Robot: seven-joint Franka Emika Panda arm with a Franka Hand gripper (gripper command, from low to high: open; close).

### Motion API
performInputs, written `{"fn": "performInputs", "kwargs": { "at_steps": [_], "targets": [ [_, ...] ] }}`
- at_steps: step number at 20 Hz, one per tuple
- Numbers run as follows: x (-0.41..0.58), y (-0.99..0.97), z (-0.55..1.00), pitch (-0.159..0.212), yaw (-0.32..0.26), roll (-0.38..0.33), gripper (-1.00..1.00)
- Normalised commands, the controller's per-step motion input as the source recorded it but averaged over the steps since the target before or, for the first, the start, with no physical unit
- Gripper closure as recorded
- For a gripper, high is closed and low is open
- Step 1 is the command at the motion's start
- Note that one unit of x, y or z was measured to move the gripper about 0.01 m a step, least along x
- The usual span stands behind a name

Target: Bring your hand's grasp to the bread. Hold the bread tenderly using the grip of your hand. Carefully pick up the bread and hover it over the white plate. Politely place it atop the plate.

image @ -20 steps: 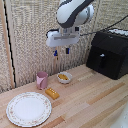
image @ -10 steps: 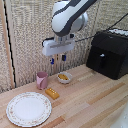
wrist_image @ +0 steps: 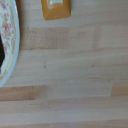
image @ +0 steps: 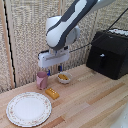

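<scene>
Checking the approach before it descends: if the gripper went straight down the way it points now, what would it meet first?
Likely the bread; the gripper seems to hang above the bread, beside the pink cup. Depth is unclear.

Bread (image: pixel 52 93) beside plate (image: pixel 28 109) — cup (image: pixel 42 79), bowl (image: pixel 64 77) behind.

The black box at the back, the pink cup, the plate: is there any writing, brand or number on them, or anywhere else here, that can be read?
None can be read.
Black box: no lettering shows on its front.
Pink cup: plain, no print visible.
White plate: only a faint reddish floral rim, no words.
Bread: a pale patch on top in the wrist view, too blurred to tell.
Gripper: white block, no label visible.
</scene>
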Motion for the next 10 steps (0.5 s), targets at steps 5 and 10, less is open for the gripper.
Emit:
{"fn": "performInputs", "kwargs": {
  "at_steps": [5,10],
  "targets": [
    [-0.001,0.19,-0.45,0.0,0.047,-0.098,-1.0],
    [0.009,0.1,-0.46,-0.021,0.076,-0.099,-1.0]
  ]
}}
